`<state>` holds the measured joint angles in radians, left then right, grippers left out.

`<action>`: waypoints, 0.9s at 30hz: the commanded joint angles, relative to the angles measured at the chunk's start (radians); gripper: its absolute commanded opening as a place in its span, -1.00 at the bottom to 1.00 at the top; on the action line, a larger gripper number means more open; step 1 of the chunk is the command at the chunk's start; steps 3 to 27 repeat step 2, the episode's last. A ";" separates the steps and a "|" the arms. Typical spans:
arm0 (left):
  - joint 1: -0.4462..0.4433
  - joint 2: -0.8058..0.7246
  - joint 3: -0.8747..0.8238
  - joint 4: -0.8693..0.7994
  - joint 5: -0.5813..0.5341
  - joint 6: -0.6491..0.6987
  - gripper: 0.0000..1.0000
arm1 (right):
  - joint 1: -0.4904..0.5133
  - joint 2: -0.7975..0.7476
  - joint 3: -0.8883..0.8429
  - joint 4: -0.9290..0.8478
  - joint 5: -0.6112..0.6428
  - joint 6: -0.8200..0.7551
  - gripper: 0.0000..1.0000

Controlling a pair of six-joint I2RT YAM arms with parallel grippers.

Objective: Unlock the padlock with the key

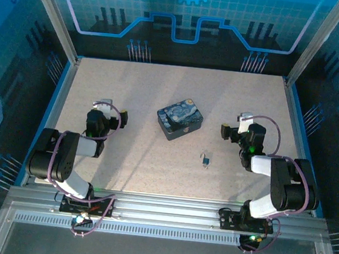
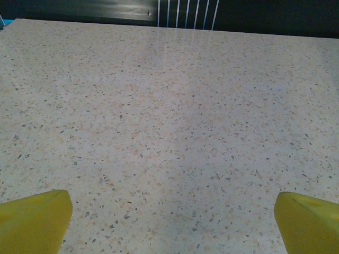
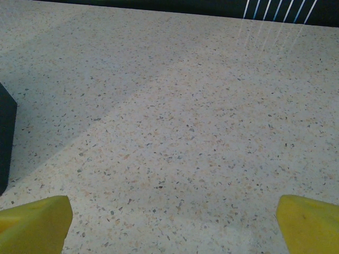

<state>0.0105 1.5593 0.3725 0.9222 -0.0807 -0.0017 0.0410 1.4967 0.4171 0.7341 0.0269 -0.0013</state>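
The speckled counter (image 1: 160, 96) takes up the middle of the overhead view, with a raised rim around it. The left arm (image 1: 64, 152) and the right arm (image 1: 282, 181) are folded up at the near edge, one on each side, both reaching toward the far side.

A blue tin (image 1: 180, 121) painted with yellow swirls sits near the centre of the counter. It is turned at a slant and lies between the two arms, touching neither.

The left hand (image 2: 172, 222) hangs low over bare counter. Its yellow fingertips (image 2: 34, 219) are spread wide and hold nothing. The right hand (image 3: 172, 222) is the same: its fingertips (image 3: 310, 222) are far apart over bare speckled surface and grip nothing.

The padlock (image 1: 205, 161) is a tiny dark speck on the counter, just near and to the right of the tin. It is closer to the right arm than to the left and well apart from both hands. A pale sliver (image 1: 204, 153) lies right against its far side. It is too small to tell whether that is the shackle or the key.
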 commanded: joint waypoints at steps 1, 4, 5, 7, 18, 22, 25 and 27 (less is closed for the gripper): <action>0.002 -0.010 0.006 0.004 0.022 -0.015 0.98 | 0.014 0.008 0.017 0.016 0.017 -0.011 0.99; 0.002 -0.010 0.006 0.003 0.021 -0.015 0.98 | 0.015 0.008 0.017 0.017 0.017 -0.010 0.99; 0.002 -0.010 0.006 0.003 0.021 -0.015 0.98 | 0.015 0.008 0.017 0.017 0.017 -0.010 0.99; 0.002 -0.010 0.006 0.003 0.021 -0.015 0.98 | 0.015 0.008 0.017 0.017 0.017 -0.010 0.99; 0.002 -0.010 0.006 0.003 0.021 -0.015 0.98 | 0.015 0.008 0.017 0.017 0.017 -0.010 0.99; 0.002 -0.010 0.006 0.003 0.021 -0.015 0.98 | 0.015 0.008 0.017 0.017 0.017 -0.010 0.99; 0.002 -0.010 0.006 0.003 0.021 -0.015 0.98 | 0.015 0.008 0.017 0.017 0.017 -0.010 0.99; 0.002 -0.010 0.006 0.003 0.021 -0.015 0.98 | 0.015 0.008 0.017 0.017 0.017 -0.010 0.99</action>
